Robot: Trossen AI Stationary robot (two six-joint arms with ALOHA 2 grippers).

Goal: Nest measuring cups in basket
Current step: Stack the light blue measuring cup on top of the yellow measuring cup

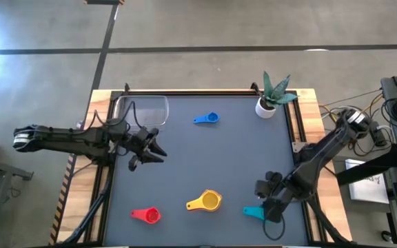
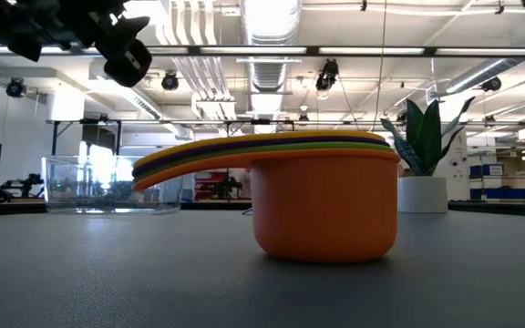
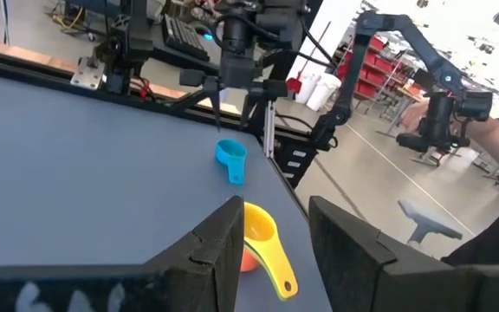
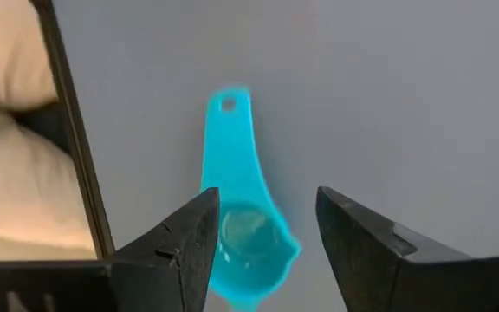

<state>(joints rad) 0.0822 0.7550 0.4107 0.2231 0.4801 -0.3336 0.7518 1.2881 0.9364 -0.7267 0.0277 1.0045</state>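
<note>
A nested stack of cups (image 1: 207, 201), orange outermost (image 2: 326, 214) with yellow on top, stands on its base near the table's near edge. The teal cup (image 4: 243, 238) sits mouth up on the table. My right gripper (image 4: 267, 234) hovers open above it, a finger on either side of the bowl, and shows above it in the left wrist view (image 3: 230, 156). The red cup (image 1: 145, 215) and the blue cup (image 1: 207, 118) lie apart on the table. The clear basket (image 1: 143, 110) rests at the far left corner. My left gripper (image 1: 150, 148) is open and raised, just near of the basket.
A white pot with a green plant (image 1: 269, 103) stands at the far right corner. Black rails (image 1: 298, 124) border the grey table. Bare tabletop lies between the blue cup and the stack. A person's arm (image 3: 492, 139) shows in the room beyond.
</note>
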